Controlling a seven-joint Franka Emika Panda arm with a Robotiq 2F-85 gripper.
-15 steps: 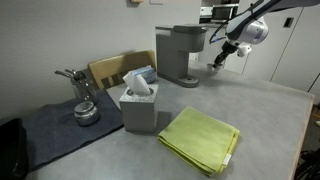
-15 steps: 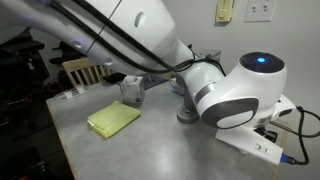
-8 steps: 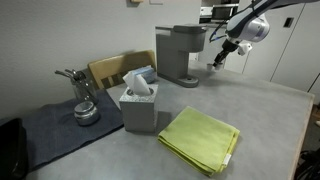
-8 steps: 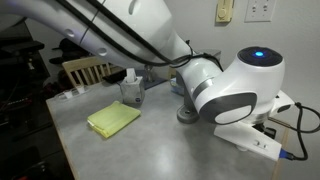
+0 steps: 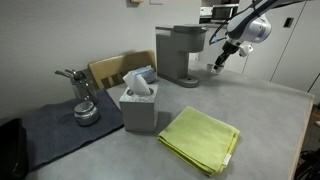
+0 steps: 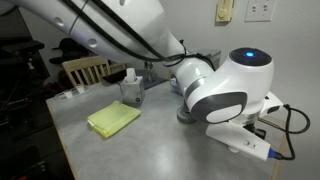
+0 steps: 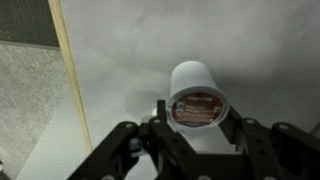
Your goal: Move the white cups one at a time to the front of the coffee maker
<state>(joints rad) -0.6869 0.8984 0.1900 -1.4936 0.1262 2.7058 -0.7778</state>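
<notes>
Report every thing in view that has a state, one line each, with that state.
gripper, shut on the white cup, beside the coffee maker
white cup, held in the gripper, reddish top facing the wrist camera
coffee maker, upright on the table
tissue box, upright, a tissue sticking out on top
green cloth, folded, lying flat
metal pot, upright on the dark mat

My arm (image 5: 262, 14) comes in from up high and bends at the wrist (image 5: 247, 30). My hand (image 5: 216, 62) points down. In the wrist view, my two fingers (image 7: 128, 150) are squeezed tight on a little white cup (image 7: 195, 82).
</notes>
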